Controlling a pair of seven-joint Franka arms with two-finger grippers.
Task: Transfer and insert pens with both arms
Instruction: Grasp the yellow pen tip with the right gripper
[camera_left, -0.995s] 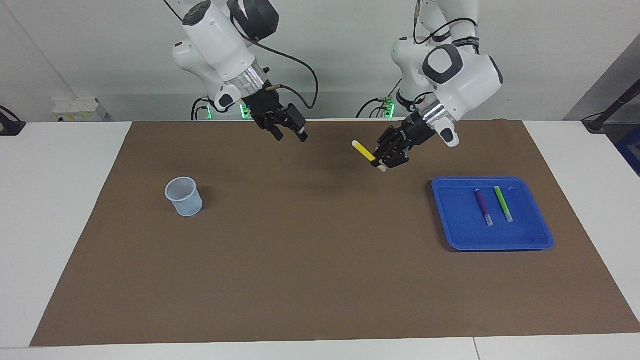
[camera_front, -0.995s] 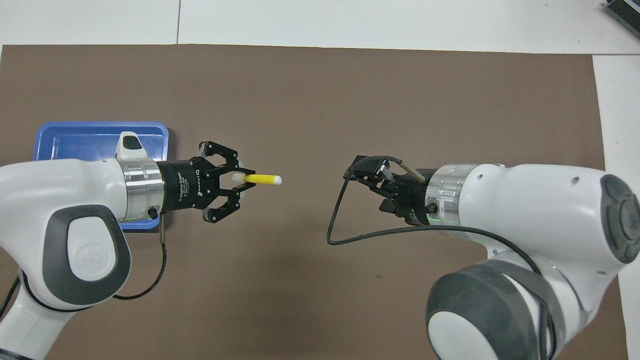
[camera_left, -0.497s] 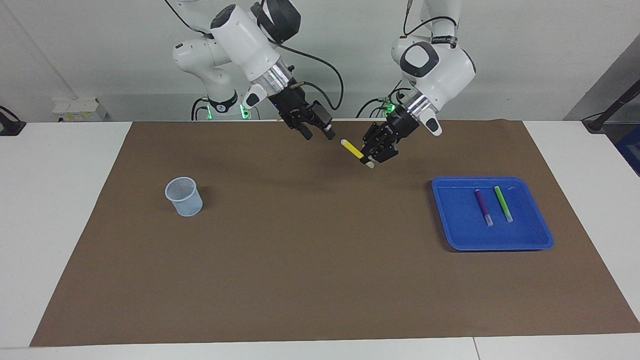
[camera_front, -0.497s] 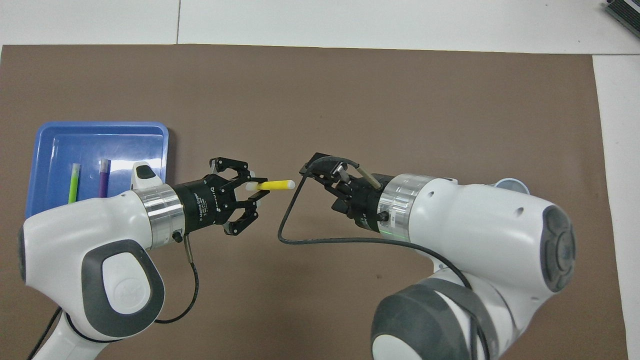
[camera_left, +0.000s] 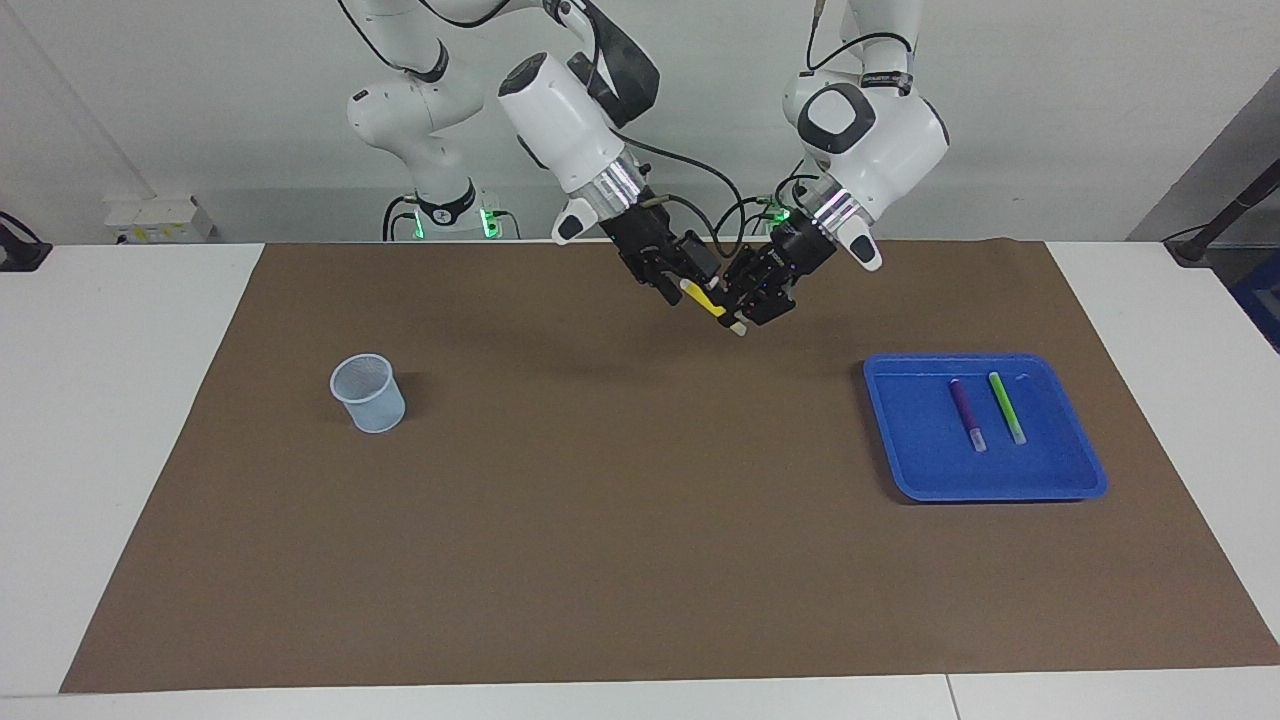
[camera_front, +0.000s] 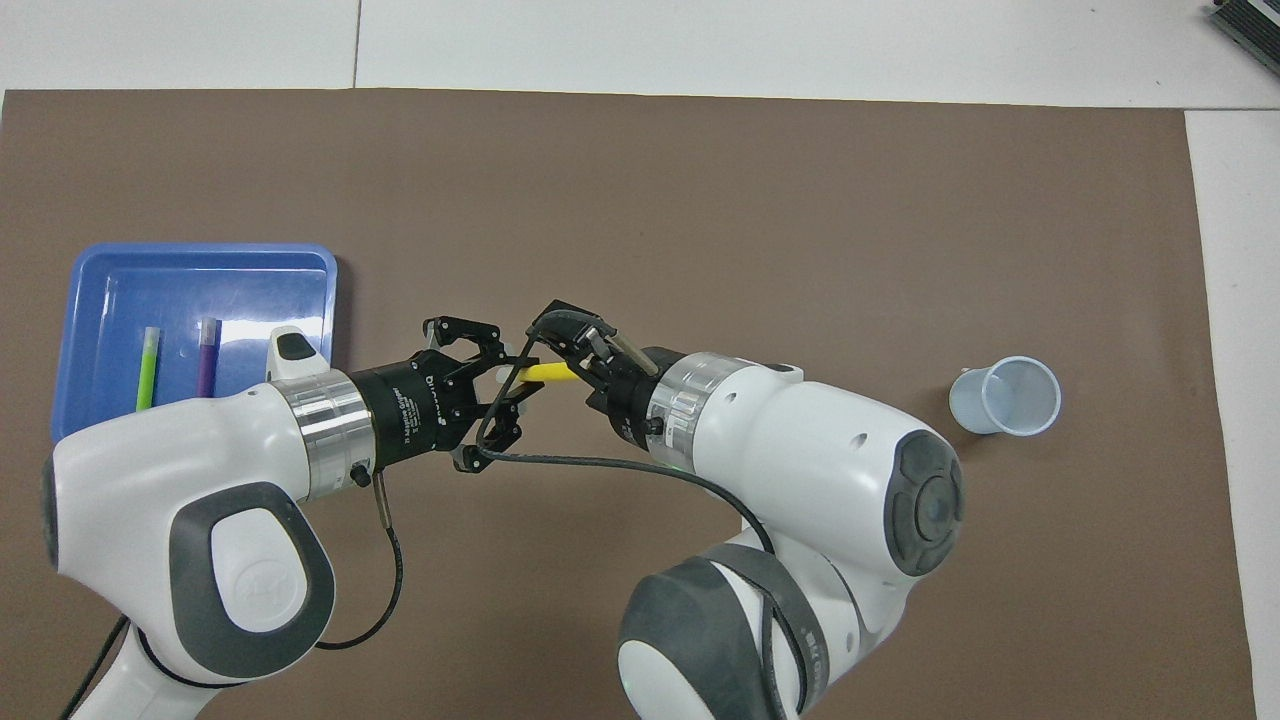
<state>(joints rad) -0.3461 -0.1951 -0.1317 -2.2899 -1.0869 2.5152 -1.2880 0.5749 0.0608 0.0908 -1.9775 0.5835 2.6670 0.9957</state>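
Note:
My left gripper (camera_left: 735, 312) is shut on the yellow pen (camera_left: 705, 300) near its whitish cap end and holds it level above the mat's middle, close to the robots. My right gripper (camera_left: 683, 283) has come up to the pen's free end, and its open fingers stand on either side of that end. In the overhead view, the yellow pen (camera_front: 550, 372) bridges the left gripper (camera_front: 515, 375) and the right gripper (camera_front: 562, 362). The purple pen (camera_left: 966, 412) and the green pen (camera_left: 1006, 405) lie side by side in the blue tray (camera_left: 1060, 482).
A pale translucent cup (camera_left: 369, 393) stands upright on the brown mat toward the right arm's end, and it also shows in the overhead view (camera_front: 1005, 396). The blue tray (camera_front: 200, 255) sits toward the left arm's end. A black cable loops under the right wrist.
The right arm has swung toward the left gripper until its gripper reached the yellow pen's free end. The left gripper drew in slightly, still holding the pen.

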